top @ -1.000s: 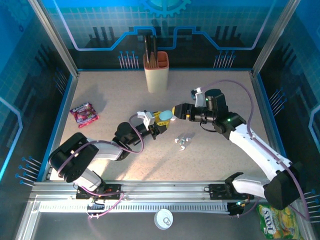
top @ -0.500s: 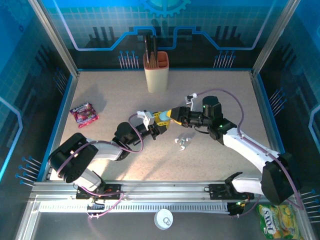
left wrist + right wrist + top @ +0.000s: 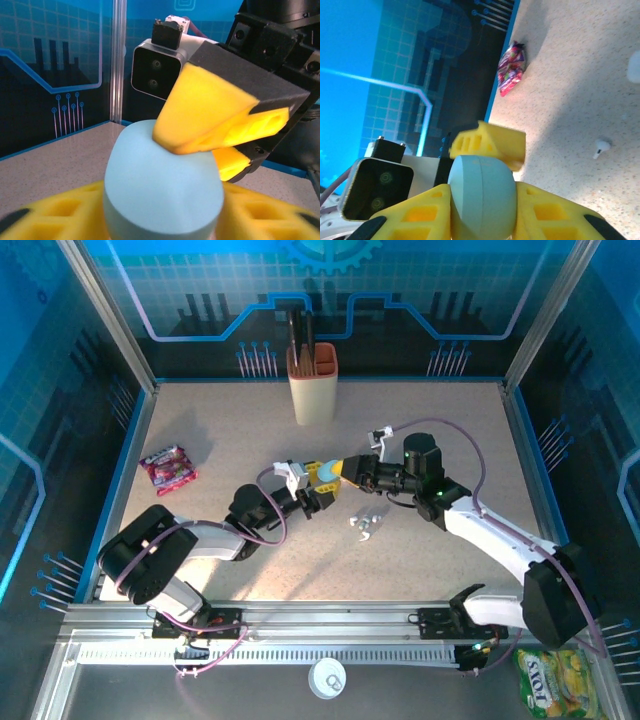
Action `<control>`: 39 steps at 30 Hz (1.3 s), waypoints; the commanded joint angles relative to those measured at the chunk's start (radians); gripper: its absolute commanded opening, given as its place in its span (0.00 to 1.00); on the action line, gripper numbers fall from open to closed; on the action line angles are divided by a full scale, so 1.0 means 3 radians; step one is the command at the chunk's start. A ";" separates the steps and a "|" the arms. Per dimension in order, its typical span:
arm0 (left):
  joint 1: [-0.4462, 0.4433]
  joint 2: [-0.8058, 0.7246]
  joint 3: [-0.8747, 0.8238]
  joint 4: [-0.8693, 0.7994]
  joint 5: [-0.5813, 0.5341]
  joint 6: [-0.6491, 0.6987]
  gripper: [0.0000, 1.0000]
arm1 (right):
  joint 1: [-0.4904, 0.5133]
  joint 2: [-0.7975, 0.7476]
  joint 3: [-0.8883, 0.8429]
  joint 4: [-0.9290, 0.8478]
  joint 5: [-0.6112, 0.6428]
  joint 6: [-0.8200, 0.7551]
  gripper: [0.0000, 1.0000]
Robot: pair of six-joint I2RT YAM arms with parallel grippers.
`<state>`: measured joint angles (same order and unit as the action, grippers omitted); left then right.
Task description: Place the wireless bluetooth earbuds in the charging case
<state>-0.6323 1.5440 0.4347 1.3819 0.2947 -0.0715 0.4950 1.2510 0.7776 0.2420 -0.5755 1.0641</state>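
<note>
The table [image 3: 230,430] is the biggest thing here. It is sandy and speckled, with blue walls around it. My two arms reach over it and meet near the middle. My right arm [image 3: 500,532] is white and comes in from the right. My left arm [image 3: 195,540] is dark and lies low, coming in from the left.

At the back stands a tall tan holder [image 3: 313,385] with dark things sticking out of its top. A yellow and green packet [image 3: 548,680] lies off the table, by the foot of my right arm. A pink snack packet [image 3: 168,468] lies flat near the table's left edge, well away from my claws. A round white thing [image 3: 327,677] sits past the near rail.

My right claw [image 3: 482,200] squeezes the teal case [image 3: 160,190], with one yellow finger pressed on each side of it. My left claw [image 3: 160,225] has the same case between its fingers too, but I cannot tell if it grips the case or just sits around it. The case is smooth and round like a pebble, and it is up off the table.

The earbuds [image 3: 365,523] are the smallest things. They are tiny and whitish. They lie in a little bunch on the table, near my claws on the side closer to my arm bases, apart from the case.
</note>
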 commanded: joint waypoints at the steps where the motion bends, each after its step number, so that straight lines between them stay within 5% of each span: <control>1: -0.0002 0.0038 -0.0091 0.0065 -0.0101 0.0075 0.77 | -0.0080 -0.0137 -0.0064 -0.0283 0.0294 -0.0282 0.23; 7: 0.0001 0.0030 -0.0194 -0.0238 -0.0067 0.0362 0.97 | -0.0438 -0.0220 -0.0288 -0.0690 0.0682 -0.0595 0.22; 17: 0.0001 -0.0269 0.0046 -0.1623 -0.0110 0.0638 0.99 | -0.1116 -0.0088 -0.0766 -0.0950 0.1427 -0.1020 0.21; 29: -0.0003 -0.0209 0.0813 -0.3191 -0.0711 0.0580 0.95 | -0.1399 0.0223 -0.1153 -0.0617 0.1579 -0.1040 0.26; 39: -0.0018 0.0440 0.1910 -0.4767 -0.1186 0.0507 0.95 | -0.1403 -0.0299 -0.0992 -0.1180 0.1962 -0.1666 0.77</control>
<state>-0.6327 1.6150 0.9230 0.1669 0.0135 0.0994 0.0818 1.2240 0.4469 -0.0174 -0.0601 0.6769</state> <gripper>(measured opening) 0.948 0.737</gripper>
